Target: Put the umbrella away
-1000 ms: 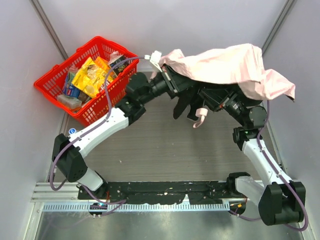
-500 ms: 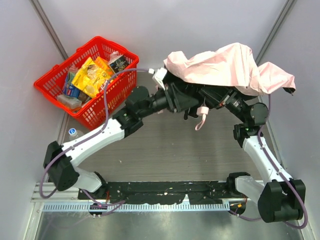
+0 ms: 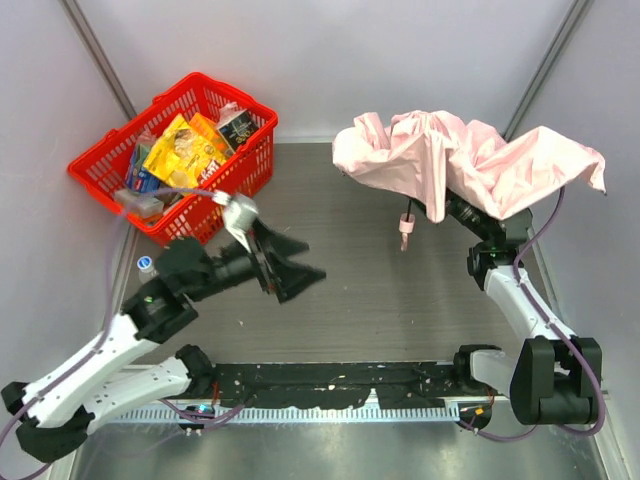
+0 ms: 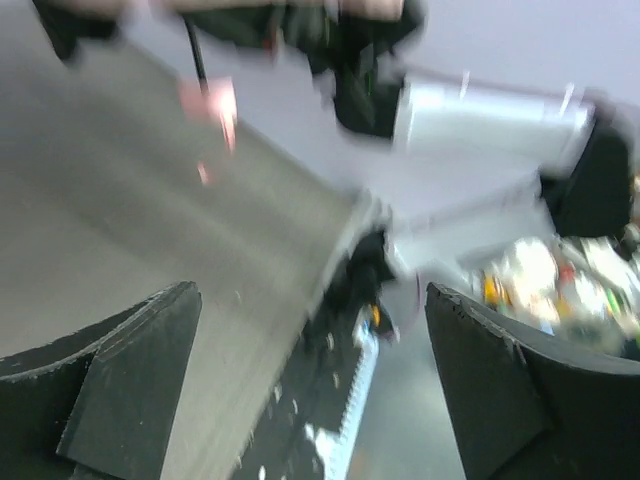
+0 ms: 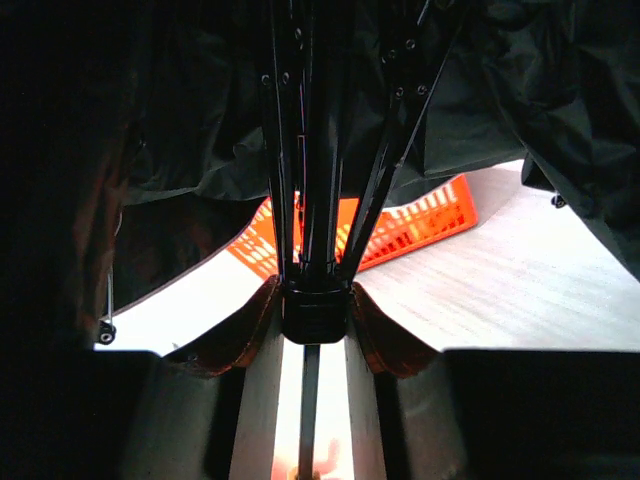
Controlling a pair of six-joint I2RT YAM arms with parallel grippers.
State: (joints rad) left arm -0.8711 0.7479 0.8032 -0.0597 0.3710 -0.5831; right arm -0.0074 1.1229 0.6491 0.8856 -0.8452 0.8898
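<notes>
My left gripper [image 3: 290, 268] is gaping; my right gripper [image 5: 315, 310] is pinching the umbrella [image 3: 470, 160].
Near the basket [image 3: 175, 150], my left fingers are spreading wide over the table [image 3: 350, 320], holding nothing (that wrist view is blurred). My right fingers are clamping the shaft where the ribs meet, and the canopy is drooping over the far right.
</notes>
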